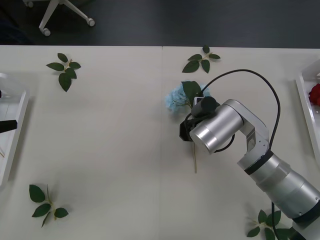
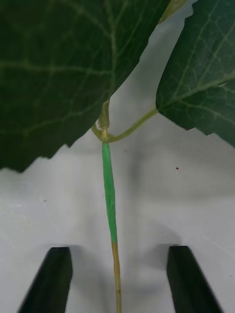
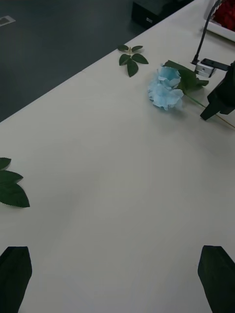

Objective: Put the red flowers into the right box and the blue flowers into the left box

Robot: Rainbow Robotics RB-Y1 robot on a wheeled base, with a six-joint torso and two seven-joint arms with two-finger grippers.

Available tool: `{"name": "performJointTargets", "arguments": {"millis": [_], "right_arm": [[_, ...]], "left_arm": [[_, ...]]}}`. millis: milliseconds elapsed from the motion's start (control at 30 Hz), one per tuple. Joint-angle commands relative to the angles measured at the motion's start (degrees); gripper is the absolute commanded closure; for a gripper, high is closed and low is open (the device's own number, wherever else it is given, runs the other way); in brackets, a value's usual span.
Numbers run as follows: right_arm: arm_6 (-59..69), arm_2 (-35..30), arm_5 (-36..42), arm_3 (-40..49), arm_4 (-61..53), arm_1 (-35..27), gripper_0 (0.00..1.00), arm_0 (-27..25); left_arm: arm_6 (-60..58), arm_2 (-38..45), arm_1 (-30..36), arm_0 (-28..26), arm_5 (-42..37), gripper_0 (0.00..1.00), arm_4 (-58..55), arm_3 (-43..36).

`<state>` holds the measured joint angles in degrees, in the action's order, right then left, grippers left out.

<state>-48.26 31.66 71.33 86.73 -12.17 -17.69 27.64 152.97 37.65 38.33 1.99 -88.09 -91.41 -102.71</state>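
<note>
1. The blue flower (image 1: 175, 97) lies flat on the counter (image 1: 110, 130) near its middle, pale head toward 11 o'clock, thin stem (image 1: 194, 160) trailing toward 6 o'clock.
2. Two big dark leaves (image 2: 63, 68) spread at the fork of that stem, which runs green, then tan, between my right fingers (image 2: 49, 279).
3. My right fingers (image 1: 186, 131) are spread, one black tip on each side of the stem, neither touching it as far as I can tell.
4. My right arm (image 1: 250, 150) reaches in from 4 o'clock, its cable looping above the wrist.
5. A red flower (image 1: 315, 94) already rests in the right box (image 1: 306, 107) at the counter's 3 o'clock edge.
6. The left box (image 1: 15, 135) sits at the 9 o'clock edge, well apart from the blue flower.
7. My left fingers (image 3: 117, 279) are released, hovering over bare counter.
8. Loose leaf sprigs (image 1: 64, 70) lie at 10, 1, 7 and 5 o'clock.
</note>
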Motion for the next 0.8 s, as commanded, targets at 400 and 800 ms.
{"name": "performJointTargets", "arguments": {"millis": [400,800], "right_arm": [[-5.09,-0.29,-0.31,1.34,-1.37,-2.44,1.00,1.54],[-8.25,-17.07,17.79,26.83,-30.99,-19.49,1.00,2.07]], "left_arm": [[2.03,-0.12,1.48,0.21,0.46,0.00,-0.18,-1.71],[2.03,-0.12,1.48,0.21,0.46,0.00,-0.18,-1.71]]}}
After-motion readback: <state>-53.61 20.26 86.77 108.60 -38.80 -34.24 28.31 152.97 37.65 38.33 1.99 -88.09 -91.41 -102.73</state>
